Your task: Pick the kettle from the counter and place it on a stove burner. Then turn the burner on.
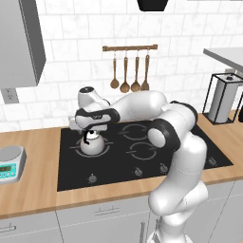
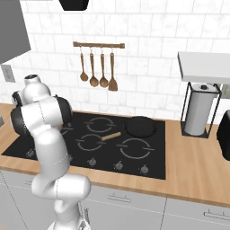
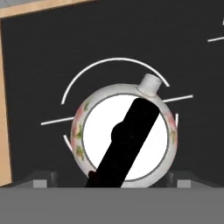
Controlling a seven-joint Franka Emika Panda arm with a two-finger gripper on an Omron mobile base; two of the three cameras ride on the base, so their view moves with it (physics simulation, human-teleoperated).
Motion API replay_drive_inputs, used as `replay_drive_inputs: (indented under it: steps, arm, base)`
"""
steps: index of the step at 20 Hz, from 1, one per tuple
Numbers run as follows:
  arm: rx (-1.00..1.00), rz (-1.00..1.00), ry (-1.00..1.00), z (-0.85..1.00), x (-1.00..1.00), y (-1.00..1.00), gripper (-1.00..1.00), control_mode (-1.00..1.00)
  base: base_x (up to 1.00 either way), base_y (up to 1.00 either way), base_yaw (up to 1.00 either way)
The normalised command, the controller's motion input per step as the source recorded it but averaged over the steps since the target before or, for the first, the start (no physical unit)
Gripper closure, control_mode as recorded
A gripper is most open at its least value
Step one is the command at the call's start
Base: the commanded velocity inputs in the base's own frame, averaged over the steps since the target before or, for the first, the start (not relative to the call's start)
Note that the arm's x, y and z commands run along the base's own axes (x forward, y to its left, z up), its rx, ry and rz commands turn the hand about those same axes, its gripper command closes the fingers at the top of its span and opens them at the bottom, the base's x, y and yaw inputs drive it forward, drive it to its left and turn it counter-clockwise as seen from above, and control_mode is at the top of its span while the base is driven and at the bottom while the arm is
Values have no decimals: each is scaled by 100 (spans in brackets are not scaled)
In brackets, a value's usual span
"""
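A rendered kitchen scene. A white robot arm is reaching left across a black glass cooktop [image 1: 190, 156] set into a wood-grain counter [image 1: 33, 190]. The kettle [image 1: 92, 144], squat and shiny with a black arched handle, is sitting on the cooktop in the left middle of the left base view, directly below the gripper [image 1: 88, 134].

In the hand view the camera is looking straight down on the kettle [image 3: 124, 140]. It is filling the lower centre of the frame, with its black handle [image 3: 127, 140] crossing diagonally and its short spout [image 3: 150, 84] pointing to the upper right. A pale burner ring [image 3: 105, 65] is arcing around the kettle, so the kettle appears to be resting on a burner, a little off the ring's centre. The gripper's jaws are standing wide apart, one tip at each lower side of the kettle, holding nothing.

The placing appears done, and the step in hand is judged to be letting go and moving to the burner control. To do this well, the arm should be lifting straight up, clearing the handle before travelling sideways, so the kettle is not dragged or tipped. A row of knobs [image 1: 92, 178] is lining the cooktop's front edge; choosing the knob that matches this burner matters, and the frames do not show which one that is.

Wooden utensils [image 1: 129, 71] are hanging on the tiled wall above, and a digital kitchen scale [image 1: 10, 163] is sitting at the far left.
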Motion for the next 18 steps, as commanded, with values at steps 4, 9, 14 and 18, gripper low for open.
replay_drive_inputs:
  steps: [4, 9, 14, 18]
  arm:
    - [0, -3, -9, 34, -19, -3, -100, -100]
    - [0, 0, -7, 24, -36, -2, -100, -100]
    - [0, 0, 0, 0, -83, -23, -100, -100]
    - [0, 0, 3, 0, -87, -29, -100, -100]
  base:
    - [0, 0, 0]
    - [0, 0, 0]
    - [0, 0, 0]
    - [0, 0, 0]
